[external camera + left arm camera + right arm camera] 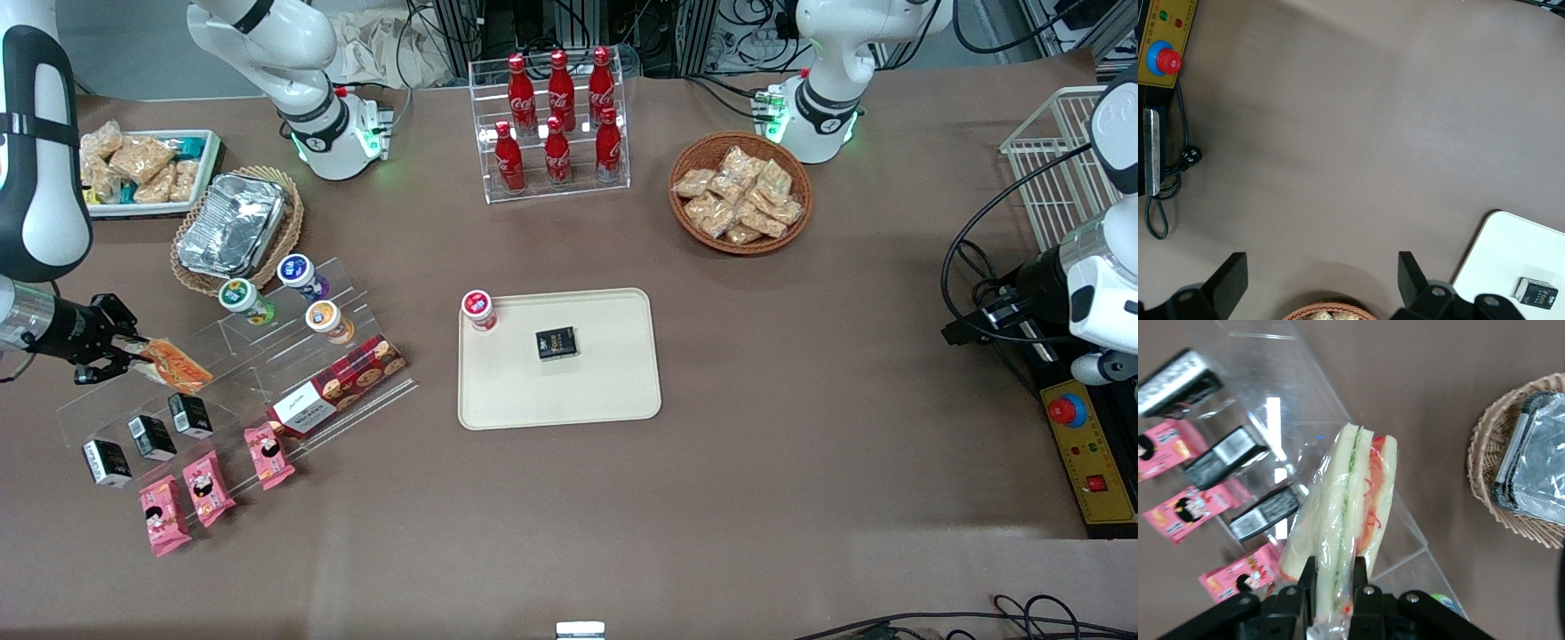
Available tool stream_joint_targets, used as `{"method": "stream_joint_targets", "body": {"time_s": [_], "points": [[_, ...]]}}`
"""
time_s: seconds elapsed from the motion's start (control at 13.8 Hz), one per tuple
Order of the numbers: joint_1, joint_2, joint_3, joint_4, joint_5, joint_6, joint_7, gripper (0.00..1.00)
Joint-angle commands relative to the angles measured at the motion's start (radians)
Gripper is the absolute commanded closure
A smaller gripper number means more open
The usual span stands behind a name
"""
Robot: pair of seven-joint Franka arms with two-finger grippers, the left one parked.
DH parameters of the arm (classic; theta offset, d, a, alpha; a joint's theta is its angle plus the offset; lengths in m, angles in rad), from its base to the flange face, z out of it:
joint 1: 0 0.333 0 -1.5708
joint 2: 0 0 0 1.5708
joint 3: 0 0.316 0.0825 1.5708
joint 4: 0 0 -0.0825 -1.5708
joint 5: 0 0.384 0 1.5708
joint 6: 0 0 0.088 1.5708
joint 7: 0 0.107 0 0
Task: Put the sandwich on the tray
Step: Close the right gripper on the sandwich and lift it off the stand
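Pink snack packets (203, 487) are sitting below my claw (120, 348), which is pinching the sandwich (176, 365) by one end of the bread above the acrylic shelf (240, 373). I'm figuring the tray (605, 391) comes next, well off toward the parked arm.

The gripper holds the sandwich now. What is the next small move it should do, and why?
Probably carry it sideways toward the tray. The gripper is shut on the sandwich, held above the clear acrylic stand at the working arm's end of the table. On the tray a black box sits mid-tray and a red-capped cup stands at a corner, so aim for bare surface.
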Motion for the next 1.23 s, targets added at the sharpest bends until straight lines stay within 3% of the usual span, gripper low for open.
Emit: {"method": "stream_joint_targets", "body": {"time_s": [0.0, 0.43, 0.58, 0.72, 1.01, 1.16], "points": [[0.0, 0.001, 0.003, 0.05, 0.017, -0.01, -0.1, 0.76], [0.022, -0.007, 0.012, 0.124, 0.018, -0.045, -0.332, 0.83], [0.023, -0.003, 0.021, 0.164, 0.034, -0.096, -0.343, 0.84], [0.029, -0.003, 0.027, 0.211, 0.092, -0.116, -0.342, 0.84], [0.129, -0.006, 0.026, 0.256, 0.095, -0.15, -0.335, 0.84], [0.172, -0.006, 0.027, 0.268, 0.138, -0.176, -0.334, 0.82]]}}
